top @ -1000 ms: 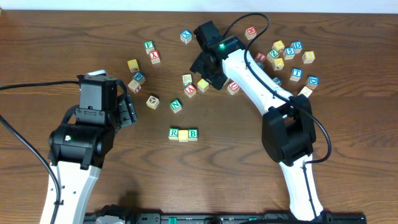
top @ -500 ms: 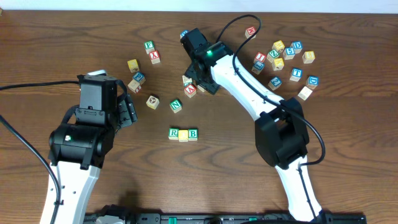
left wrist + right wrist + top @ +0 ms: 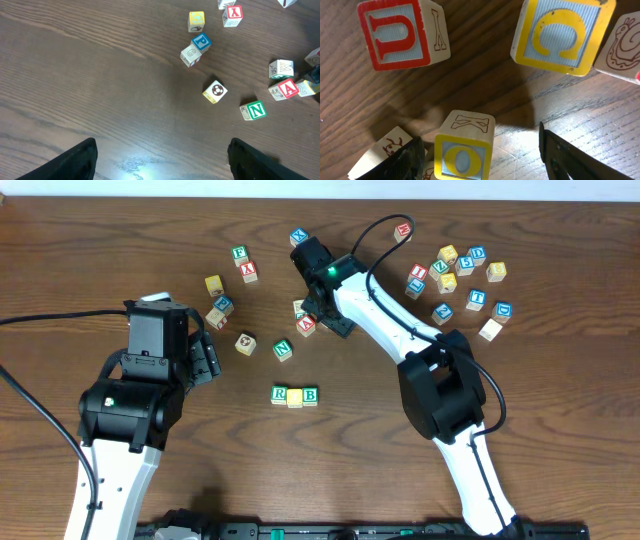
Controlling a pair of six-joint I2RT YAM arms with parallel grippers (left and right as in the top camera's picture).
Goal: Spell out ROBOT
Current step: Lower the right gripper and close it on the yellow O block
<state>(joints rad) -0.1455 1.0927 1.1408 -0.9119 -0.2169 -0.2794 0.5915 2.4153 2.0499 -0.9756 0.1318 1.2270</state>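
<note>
O cube point(image 3: 464, 151) sits between open jaws of right gripper point(image 3: 480, 152); left gripper point(image 3: 162, 160) hangs open above the table point(image 3: 90, 75)

I see 3 cubes touching in a flat row near the middle of the table: the green-framed R cube point(image 3: 279, 394) on the left, a yellow-topped cube point(image 3: 295, 396) between, and the green-framed B cube point(image 3: 310, 395) on the right. The blue-framed T cube point(image 3: 477, 298) sits upright far right, well apart from the row. My right wrist view shows the yellow-framed O cube point(image 3: 463, 157) letter up, slightly turned.
</note>
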